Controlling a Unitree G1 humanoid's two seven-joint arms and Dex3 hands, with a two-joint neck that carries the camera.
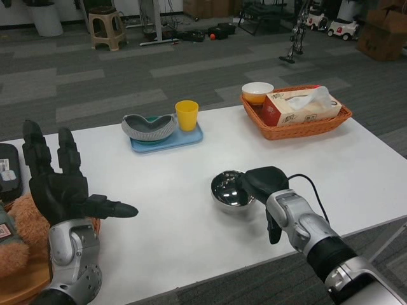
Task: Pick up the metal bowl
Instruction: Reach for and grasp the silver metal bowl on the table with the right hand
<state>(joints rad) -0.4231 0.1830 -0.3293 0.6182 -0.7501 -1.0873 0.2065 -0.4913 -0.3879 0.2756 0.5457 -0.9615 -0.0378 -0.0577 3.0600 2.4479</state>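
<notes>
Resting on the metal bowl's (pixel 227 190) right rim, right hand (pixel 262 182).

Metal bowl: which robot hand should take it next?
Right. The right robot hand is already at the bowl, over its right rim; whether it grips is unclear. The left robot hand is raised and open at the table's far left edge.

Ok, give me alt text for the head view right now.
The right hand rests on the rim of the metal bowl on the white table. The left hand hovers open at the left. Behind stand a blue tray with a yellow cup, and an orange basket.
</notes>
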